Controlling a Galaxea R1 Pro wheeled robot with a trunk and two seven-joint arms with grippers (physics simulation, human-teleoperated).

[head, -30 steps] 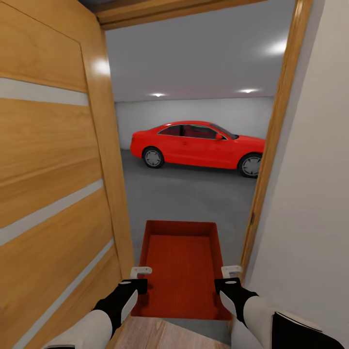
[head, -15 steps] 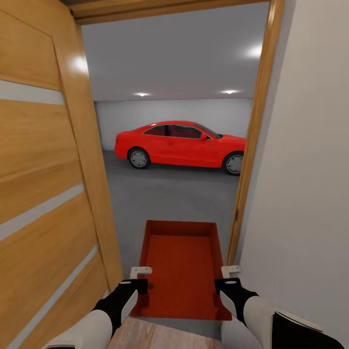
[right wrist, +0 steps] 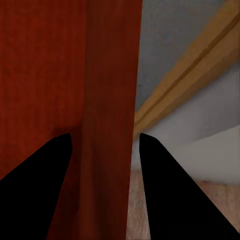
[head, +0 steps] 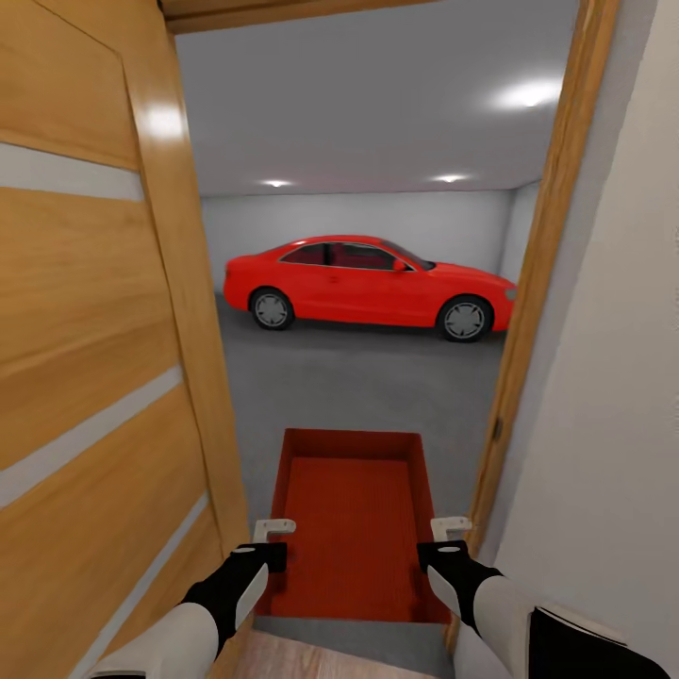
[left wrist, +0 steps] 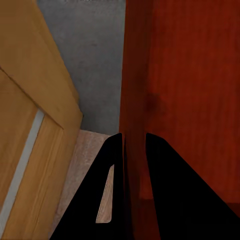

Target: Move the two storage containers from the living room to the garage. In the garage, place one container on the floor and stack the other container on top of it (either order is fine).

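Each tool, left tool point(head: 267, 541) and right tool point(head: 445, 538), pinches a side wall of the orange-red bin point(head: 354, 514), carrying it level through the doorway point(head: 538, 311) toward the garage floor point(head: 358, 387).

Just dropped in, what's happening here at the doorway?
The robot is carrying one orange-red ribbed plastic storage container with both arms. The left claw is clamped over its left wall and the right claw over its right wall. It stands in a wooden doorway, open wood-panel door at its left, facing the garage's dark grey concrete floor and a parked red car. Nothing is set down yet.
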